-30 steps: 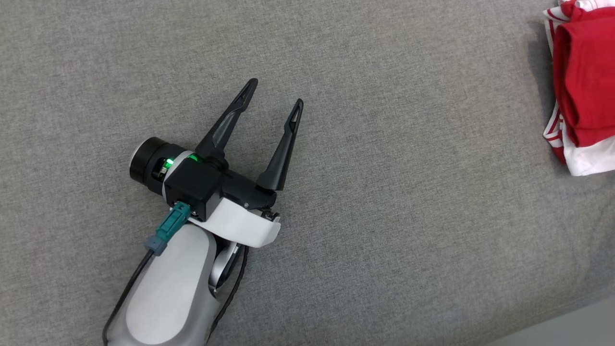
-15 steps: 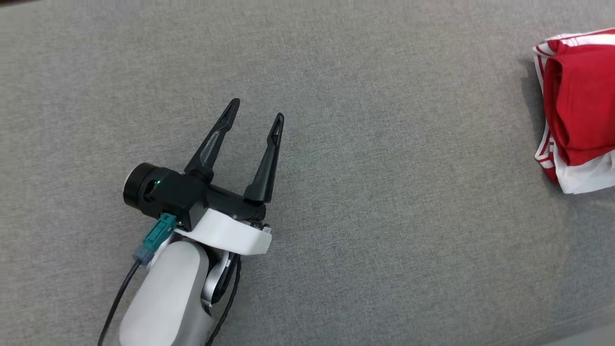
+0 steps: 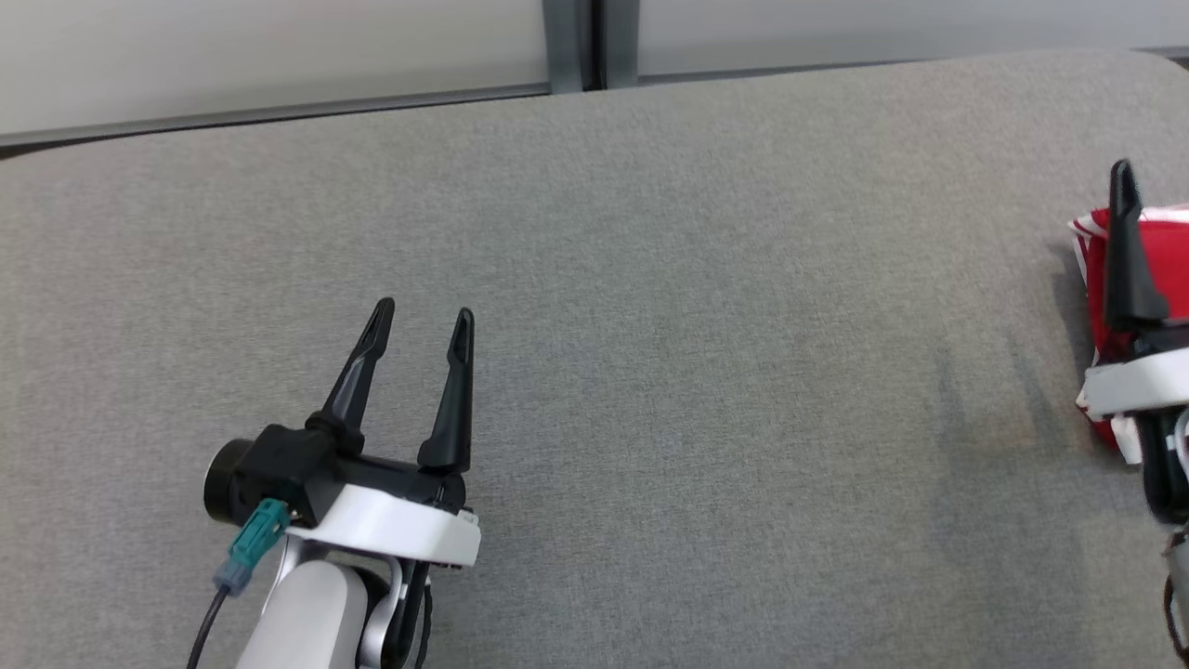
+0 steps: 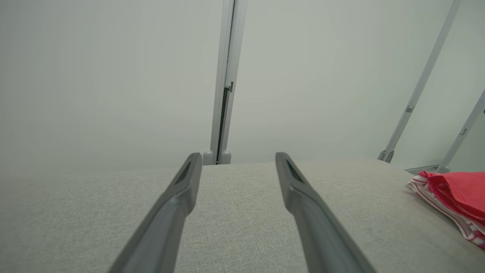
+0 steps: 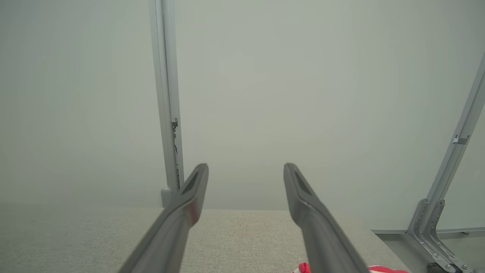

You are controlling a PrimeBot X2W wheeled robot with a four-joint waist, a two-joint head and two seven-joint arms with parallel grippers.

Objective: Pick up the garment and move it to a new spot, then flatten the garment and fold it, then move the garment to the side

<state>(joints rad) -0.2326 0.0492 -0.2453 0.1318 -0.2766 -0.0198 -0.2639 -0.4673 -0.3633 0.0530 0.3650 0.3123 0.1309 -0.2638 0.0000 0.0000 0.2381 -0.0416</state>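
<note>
Shows folded red/white garment [image 3: 1172, 255] at far R side of grey surface [image 3: 697, 325], just under R pincer [image 5: 245, 167]. Holds nothing either side: L pincer [image 3: 424, 308] spread wide over bare fabric, R pincer spread wide too. Looks ~done: fold + move-aside apparently complete; prob only pulling arms back left.

The garment [image 3: 1169, 265] is red with white, red-striped trim, folded into a compact bundle. It lies on the grey fabric surface [image 3: 706, 372] at the right edge of the head view, and low right in the left wrist view.
</note>
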